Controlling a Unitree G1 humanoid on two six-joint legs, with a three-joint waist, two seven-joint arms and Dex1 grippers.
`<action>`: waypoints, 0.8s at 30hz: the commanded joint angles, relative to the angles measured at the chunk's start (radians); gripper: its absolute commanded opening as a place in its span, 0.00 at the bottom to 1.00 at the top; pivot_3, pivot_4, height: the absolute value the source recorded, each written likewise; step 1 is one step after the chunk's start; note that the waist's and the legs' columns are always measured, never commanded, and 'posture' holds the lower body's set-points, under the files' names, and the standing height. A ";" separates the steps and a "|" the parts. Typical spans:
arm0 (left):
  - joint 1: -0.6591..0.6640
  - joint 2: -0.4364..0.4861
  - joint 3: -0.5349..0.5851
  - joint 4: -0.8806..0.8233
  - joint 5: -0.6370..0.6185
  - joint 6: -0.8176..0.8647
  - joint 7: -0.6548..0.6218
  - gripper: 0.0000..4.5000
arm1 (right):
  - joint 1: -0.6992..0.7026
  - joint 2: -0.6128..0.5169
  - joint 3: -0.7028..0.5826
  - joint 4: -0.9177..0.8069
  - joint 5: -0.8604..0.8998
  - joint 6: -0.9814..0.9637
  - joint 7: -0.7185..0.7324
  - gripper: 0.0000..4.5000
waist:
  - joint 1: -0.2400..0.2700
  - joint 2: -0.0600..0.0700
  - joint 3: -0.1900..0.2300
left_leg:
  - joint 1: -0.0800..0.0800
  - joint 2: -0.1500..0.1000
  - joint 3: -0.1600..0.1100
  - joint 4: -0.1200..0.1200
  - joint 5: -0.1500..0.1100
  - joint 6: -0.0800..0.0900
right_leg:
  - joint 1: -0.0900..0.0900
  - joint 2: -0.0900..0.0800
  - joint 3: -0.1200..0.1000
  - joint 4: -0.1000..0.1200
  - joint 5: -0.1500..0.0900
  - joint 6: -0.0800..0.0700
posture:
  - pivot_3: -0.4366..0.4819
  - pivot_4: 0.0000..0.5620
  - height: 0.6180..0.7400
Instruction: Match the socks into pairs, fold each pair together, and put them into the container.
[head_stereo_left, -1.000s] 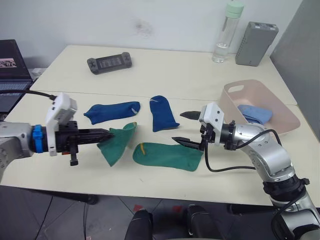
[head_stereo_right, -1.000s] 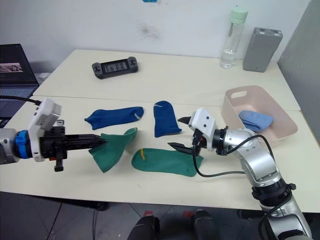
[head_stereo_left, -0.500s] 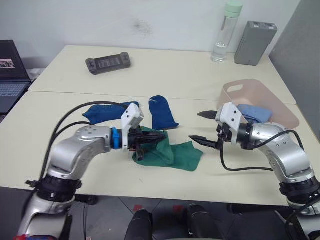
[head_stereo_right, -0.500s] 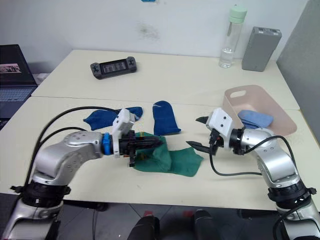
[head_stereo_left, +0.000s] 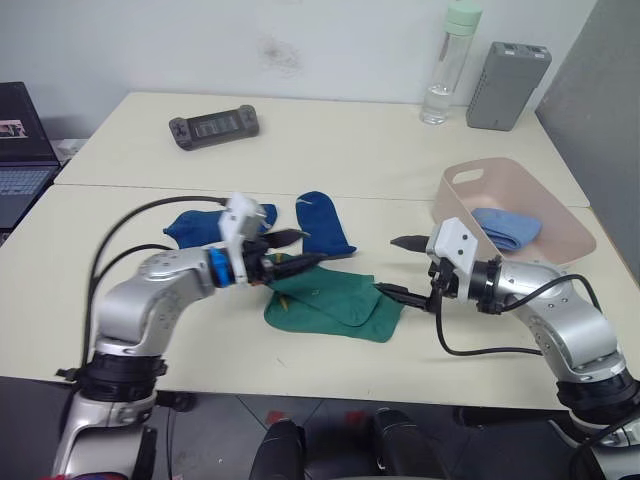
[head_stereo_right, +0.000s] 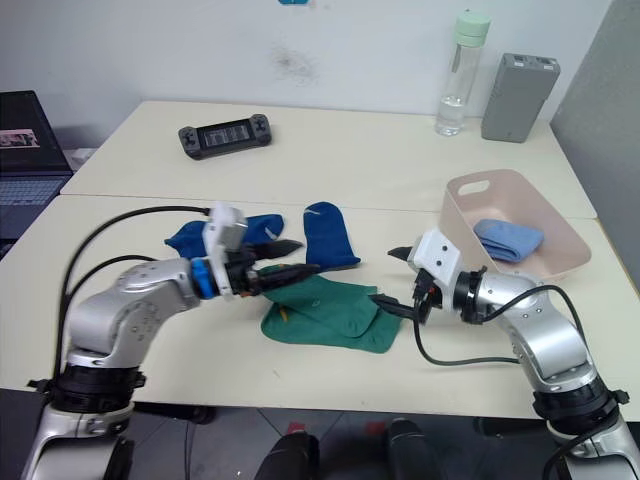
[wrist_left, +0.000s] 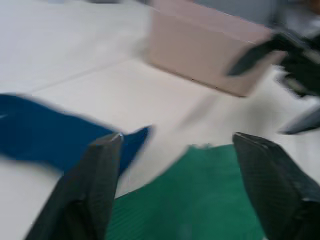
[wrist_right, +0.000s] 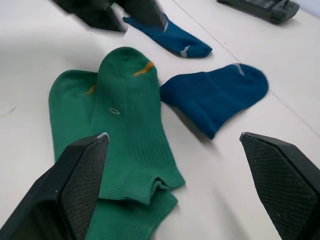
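Two socks (head_stereo_left: 330, 308) stacked mid-table, two more (head_stereo_left: 322, 224) behind, container (head_stereo_left: 560, 238) right

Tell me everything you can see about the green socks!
The green socks are two soft, ribbed knit ankle socks with small yellow marks near the toes. One lies on top of the other, nearly lined up, flat on the cream table near its front edge. They sit between the two open tools: the left tool hovers at their toe end, the right tool at their cuff end. A dark blue sock lies just behind them.
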 joint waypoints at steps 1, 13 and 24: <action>0.038 0.030 0.063 0.063 0.070 -0.098 0.033 1.00 | 0.003 0.013 0.033 -0.065 0.010 0.050 -0.026 1.00 | 0.003 0.000 0.000 | 0.000 0.000 0.000 0.000 0.000 0.000 | 0.000 0.000 0.000 0.000 0.000 0.000 | 0.48 0.27 1.00; 0.034 -0.022 -0.017 0.243 0.187 -0.230 0.021 1.00 | -0.017 0.008 0.107 -0.003 -0.047 0.129 -0.063 1.00 | 0.024 0.000 0.000 | -0.001 -0.001 0.000 0.000 0.000 0.000 | 0.000 -0.001 -0.001 -0.001 0.000 0.000 | 0.48 0.27 1.00; -0.038 -0.047 -0.050 0.341 0.229 -0.271 -0.026 0.64 | -0.014 0.007 0.124 0.006 -0.058 0.124 -0.066 0.21 | 0.021 0.000 0.000 | -0.001 0.000 0.000 0.000 0.000 0.000 | 0.000 0.000 -0.002 0.000 0.000 0.000 | 0.48 0.27 1.00</action>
